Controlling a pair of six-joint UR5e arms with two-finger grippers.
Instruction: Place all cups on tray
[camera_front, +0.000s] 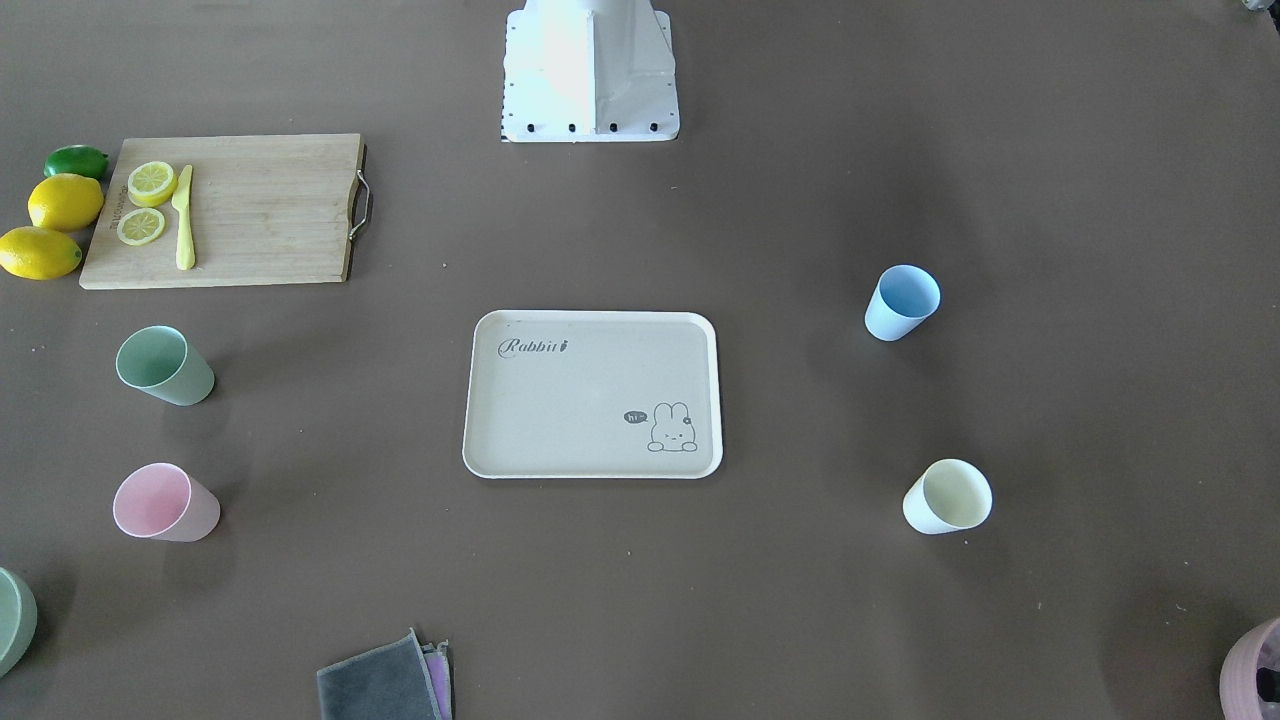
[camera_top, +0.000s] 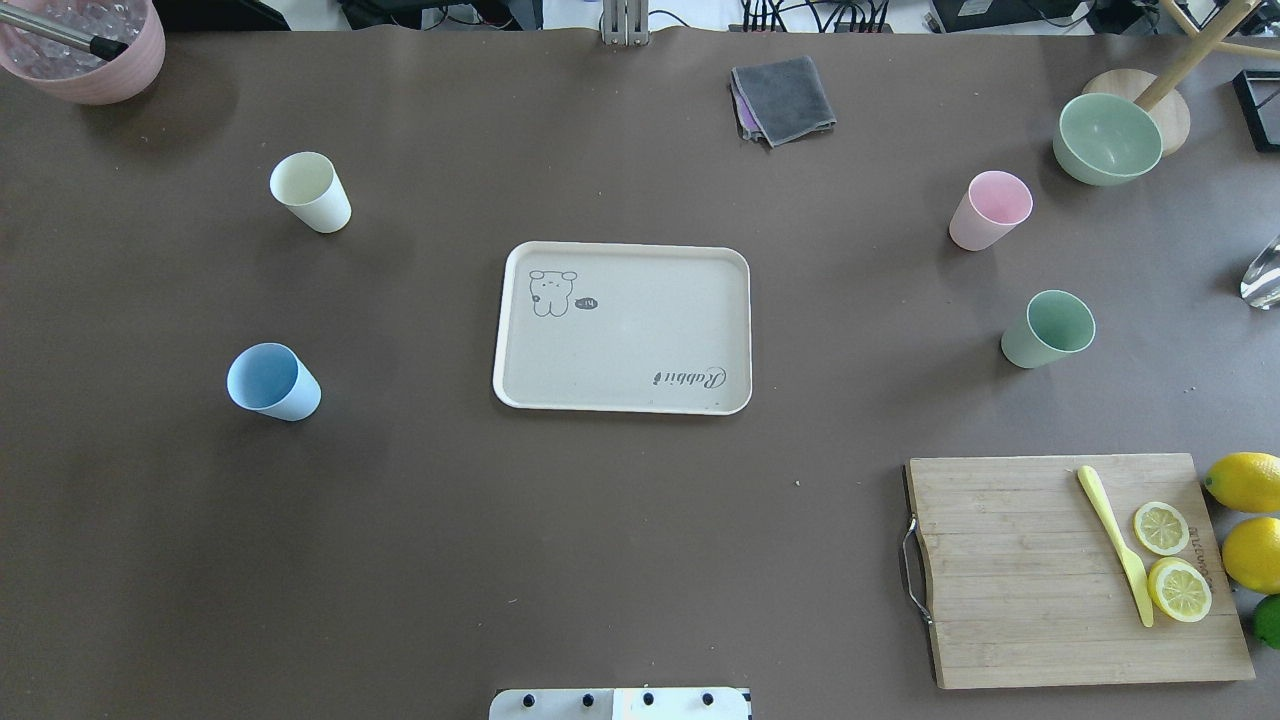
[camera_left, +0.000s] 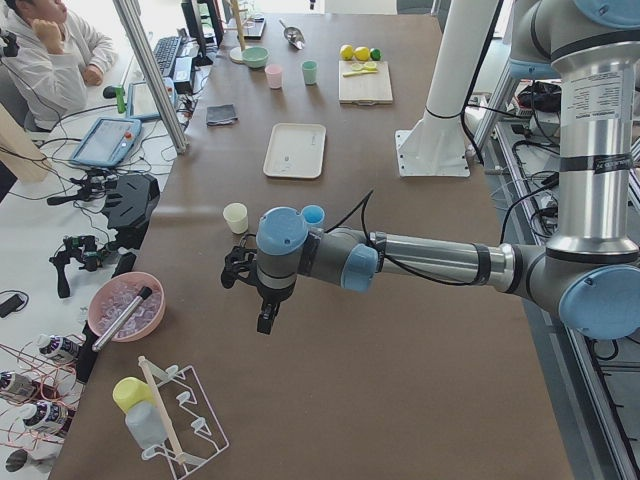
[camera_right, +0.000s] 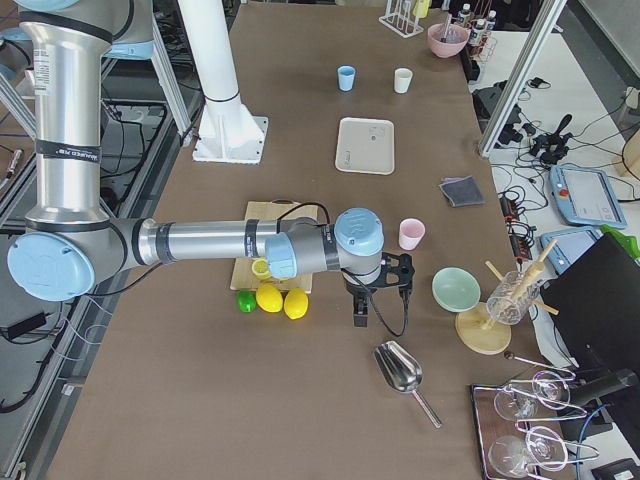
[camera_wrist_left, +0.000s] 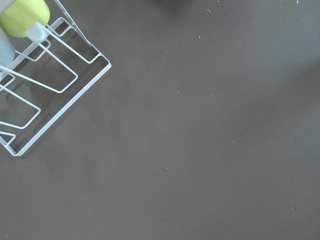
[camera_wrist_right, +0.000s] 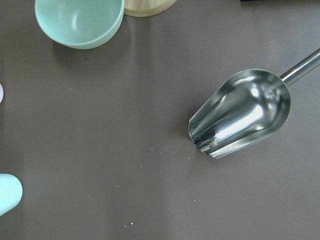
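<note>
Four matte pastel cups (camera_top: 311, 192) stood around flat beige bunny-print tray (camera_top: 640, 330).
Left gripper (camera_left: 258, 300), right gripper (camera_right: 365, 305): jaw state could not be told.

Matt tray (camera_front: 560, 400), wooden board (camera_front: 270, 215), glossy metal scoop (camera_wrist_right: 240, 117)

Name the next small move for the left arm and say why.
Probably bring the left gripper in over the cream cup. The tray holds no cup yet. This cup stands upright on the left arm's side and, in the left side view, looks nearest the gripper, which hangs beyond it toward the end of the table. Whether the gripper is open cannot be told.
</note>
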